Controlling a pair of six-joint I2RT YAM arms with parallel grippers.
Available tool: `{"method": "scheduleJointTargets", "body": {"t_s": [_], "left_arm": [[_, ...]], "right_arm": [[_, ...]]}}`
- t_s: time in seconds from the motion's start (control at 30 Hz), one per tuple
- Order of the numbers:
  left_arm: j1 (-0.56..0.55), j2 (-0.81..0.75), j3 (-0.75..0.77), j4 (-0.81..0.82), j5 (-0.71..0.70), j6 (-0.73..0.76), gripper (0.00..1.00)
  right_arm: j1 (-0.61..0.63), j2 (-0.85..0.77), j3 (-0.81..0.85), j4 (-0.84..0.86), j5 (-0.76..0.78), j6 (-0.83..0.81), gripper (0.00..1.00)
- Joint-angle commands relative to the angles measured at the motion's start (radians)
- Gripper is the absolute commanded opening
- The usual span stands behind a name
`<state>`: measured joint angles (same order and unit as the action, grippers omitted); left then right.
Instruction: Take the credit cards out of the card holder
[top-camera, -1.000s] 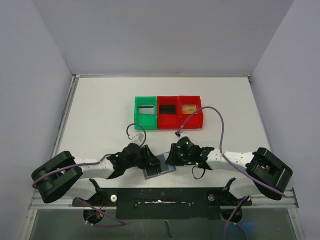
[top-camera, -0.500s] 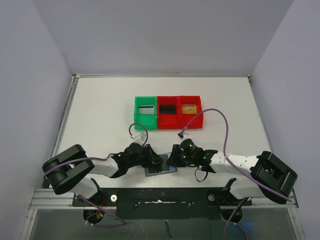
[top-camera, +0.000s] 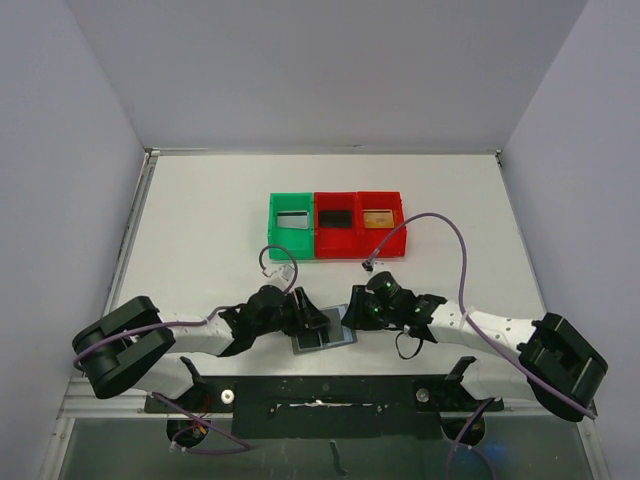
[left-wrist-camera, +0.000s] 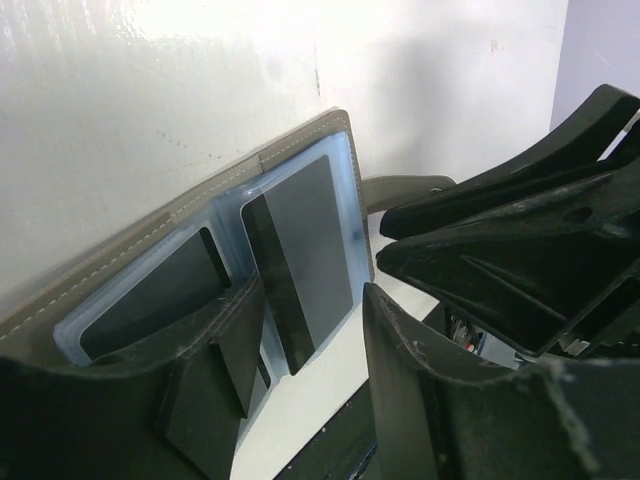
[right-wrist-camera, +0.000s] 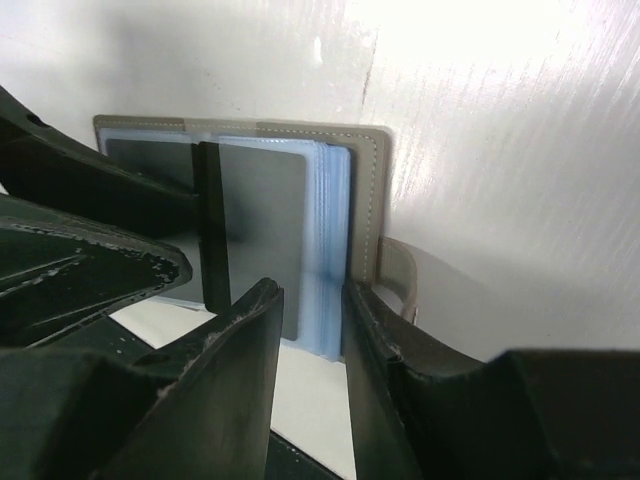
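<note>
Credit cards (left-wrist-camera: 160, 295) sit in the open card holder (top-camera: 322, 337), flat at the table's (top-camera: 200, 220) near edge (between both arms). Left gripper (left-wrist-camera: 312, 292) has fingers spread around a dark card (left-wrist-camera: 300, 240), ready to grab it. Right gripper (right-wrist-camera: 310, 290) straddles the blue pockets (right-wrist-camera: 335, 250), likely steadying them; pinching or not, I cannot tell.

Top view evenly lit, sharp. Wrist views: hard glare on table (right-wrist-camera: 480, 110), near fingers (left-wrist-camera: 450, 400) dark, blurred.
</note>
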<state>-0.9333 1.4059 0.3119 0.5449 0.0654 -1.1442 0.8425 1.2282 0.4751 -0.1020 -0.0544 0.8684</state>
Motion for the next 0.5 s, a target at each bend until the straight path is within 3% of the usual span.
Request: {"method": "scheduleJointTargets", "body": {"t_s": [0.0, 0.47], "left_arm": [[-0.002, -0.027, 0.004, 0.023, 0.03, 0.006, 0.41], [-0.002, 0.038, 0.02, 0.014, 0.048, -0.005, 0.39]], "right_arm": [[-0.012, -0.061, 0.055, 0.007, -0.031, -0.029, 0.32], [-0.02, 0.067, -0.001, 0.139, -0.127, 0.022, 0.28]]}}
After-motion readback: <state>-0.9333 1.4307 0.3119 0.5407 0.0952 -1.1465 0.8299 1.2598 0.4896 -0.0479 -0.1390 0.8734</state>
